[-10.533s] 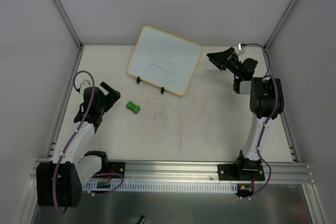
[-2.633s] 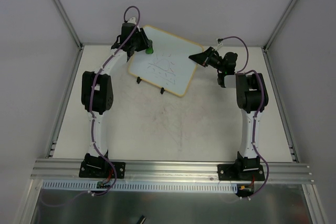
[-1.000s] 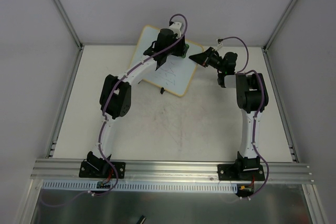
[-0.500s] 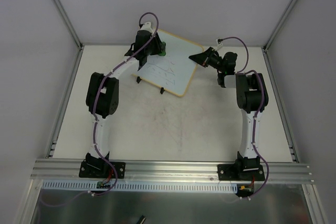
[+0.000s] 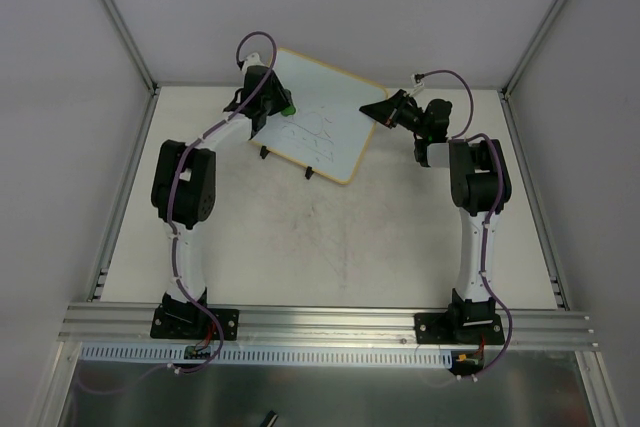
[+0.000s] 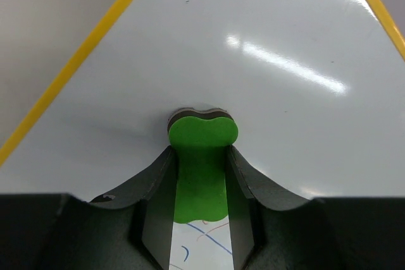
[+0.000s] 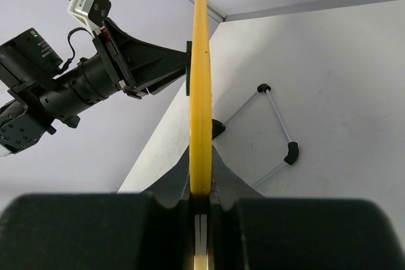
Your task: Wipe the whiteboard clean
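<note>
wiping is the step in hand: the left gripper [image 5: 270, 105], fingers clamped on the green eraser [image 6: 202, 134], presses it against the whiteboard [image 5: 340, 142] toward its left side, about halfway up. the right gripper [image 5: 383, 110] pinches the whiteboard's yellow frame at its right edge, steadying it where it stands propped between both grippers. pen lines [image 5: 312, 130] show at the whiteboard's middle, so the next stroke likely needs to sweep there. no container shows.

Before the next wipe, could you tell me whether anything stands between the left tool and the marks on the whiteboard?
Nothing visible does. The left tool presses the green eraser on the whiteboard, its marks on bare board beside it; the right tool grips only the edge.
</note>
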You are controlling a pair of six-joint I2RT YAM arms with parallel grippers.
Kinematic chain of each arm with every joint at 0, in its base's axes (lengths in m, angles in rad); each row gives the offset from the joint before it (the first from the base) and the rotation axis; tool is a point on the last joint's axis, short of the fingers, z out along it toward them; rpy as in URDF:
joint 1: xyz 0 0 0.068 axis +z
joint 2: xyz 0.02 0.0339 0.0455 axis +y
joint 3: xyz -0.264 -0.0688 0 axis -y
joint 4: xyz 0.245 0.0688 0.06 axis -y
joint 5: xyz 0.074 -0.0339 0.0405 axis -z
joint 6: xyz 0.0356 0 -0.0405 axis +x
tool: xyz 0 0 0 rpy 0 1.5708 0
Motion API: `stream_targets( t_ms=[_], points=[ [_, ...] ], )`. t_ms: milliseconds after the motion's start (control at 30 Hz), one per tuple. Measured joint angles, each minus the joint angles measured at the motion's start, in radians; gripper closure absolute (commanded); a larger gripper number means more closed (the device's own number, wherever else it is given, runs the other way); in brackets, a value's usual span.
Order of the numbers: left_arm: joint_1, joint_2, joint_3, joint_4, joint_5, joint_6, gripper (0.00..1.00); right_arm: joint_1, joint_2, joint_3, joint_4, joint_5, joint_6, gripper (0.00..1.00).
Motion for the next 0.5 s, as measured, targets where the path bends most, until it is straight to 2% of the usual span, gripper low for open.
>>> stream_targets(
  t_ms=[267, 500],
  points=[
    [0.066, -0.032, -0.087, -0.022, 0.015, -0.125, 1.00, 0.000, 0.000, 0.000, 0.000, 0.000, 0.003, 1.00],
    [0.087, -0.035, -0.097, -0.034, 0.035, -0.164, 1.00, 0.001, -0.002, 0.000, 0.000, 0.000, 0.004, 1.00]
  ],
)
